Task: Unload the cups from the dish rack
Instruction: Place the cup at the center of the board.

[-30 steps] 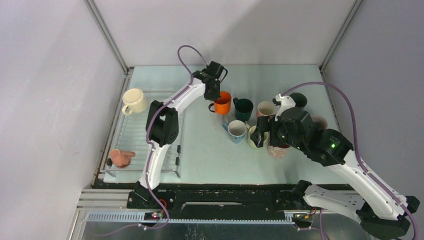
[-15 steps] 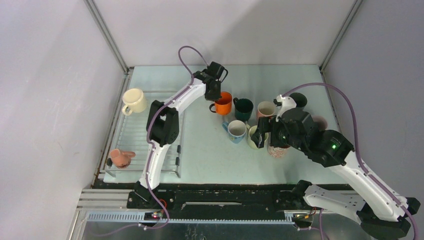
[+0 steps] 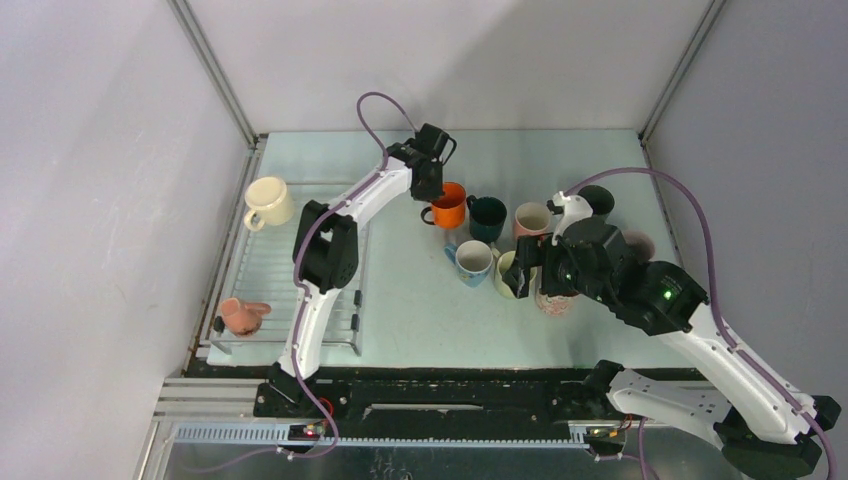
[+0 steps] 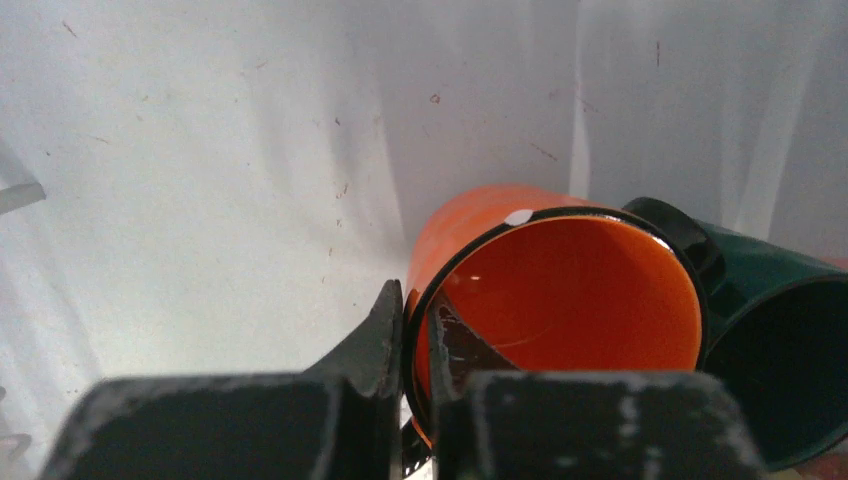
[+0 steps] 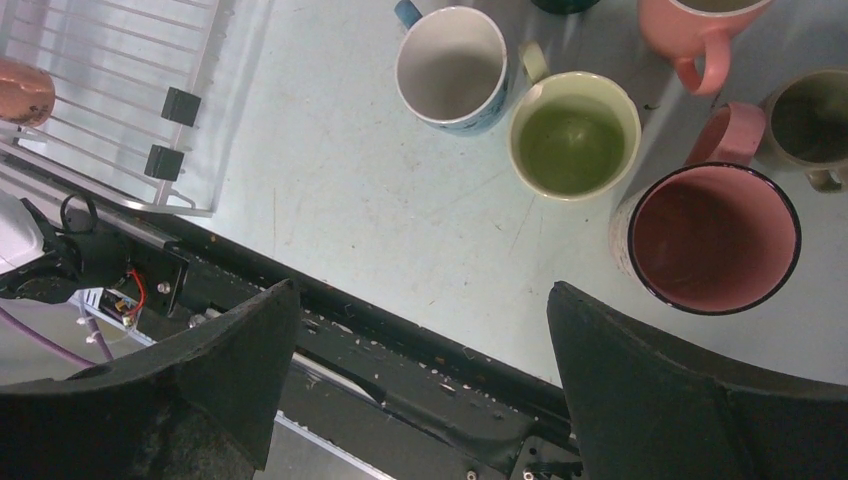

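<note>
Upright orange mug (image 3: 447, 205), handle pointing left, rim pinched by left tool (image 4: 413, 312).

A pale green bench (image 3: 400, 300) is seen across the middle of the top view. On its left part a wire dish rack (image 3: 262, 275) is laid flat, and one corner of the rack is also caught in the upper left of the right wrist view. Right of centre, a cluster of upright mugs is set on the bench. An orange mug (image 3: 447, 205) is placed at the cluster's upper left, with a dark green mug (image 3: 487, 217) just beside it. Below these a light blue mug (image 5: 451, 66) and a pale green mug (image 5: 573, 133) are set close together. A dark-rimmed pink mug (image 5: 715, 236) is found lower right of them. A second pink mug (image 5: 700, 20), a grey-brown mug (image 5: 812, 125) and a dark mug (image 3: 598, 200) are ranged farther right.
</note>
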`<state>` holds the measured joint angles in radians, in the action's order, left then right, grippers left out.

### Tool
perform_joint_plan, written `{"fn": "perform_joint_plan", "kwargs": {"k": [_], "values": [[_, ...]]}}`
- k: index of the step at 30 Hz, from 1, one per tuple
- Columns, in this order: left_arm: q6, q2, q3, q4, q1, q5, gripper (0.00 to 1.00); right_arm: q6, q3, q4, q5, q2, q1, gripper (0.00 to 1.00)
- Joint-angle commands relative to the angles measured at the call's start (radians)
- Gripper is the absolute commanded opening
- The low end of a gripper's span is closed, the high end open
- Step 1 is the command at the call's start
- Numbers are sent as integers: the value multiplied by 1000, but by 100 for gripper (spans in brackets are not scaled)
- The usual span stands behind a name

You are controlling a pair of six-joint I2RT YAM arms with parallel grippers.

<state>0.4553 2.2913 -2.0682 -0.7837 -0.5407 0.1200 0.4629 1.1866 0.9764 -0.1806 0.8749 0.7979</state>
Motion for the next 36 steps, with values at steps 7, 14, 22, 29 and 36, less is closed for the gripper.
{"fn": "perform_joint_plan", "kwargs": {"k": [7, 14, 22, 29, 36], "values": [[3, -51, 20, 55, -10, -11, 25, 19, -8, -7, 2, -11, -7, 100], [-7, -62, 4, 54, -10, -14, 33, 16, -9, -18, 4, -6, -7, 100], [-26, -86, -40, 37, -10, -16, 51, 14, -10, -26, 8, -1, -8, 100], [-36, -121, -76, 33, -10, -30, 71, 11, -10, -30, 9, 1, -9, 100], [-48, -178, -97, 22, -10, -31, 84, 10, -9, -35, 11, 1, -11, 100]]}}
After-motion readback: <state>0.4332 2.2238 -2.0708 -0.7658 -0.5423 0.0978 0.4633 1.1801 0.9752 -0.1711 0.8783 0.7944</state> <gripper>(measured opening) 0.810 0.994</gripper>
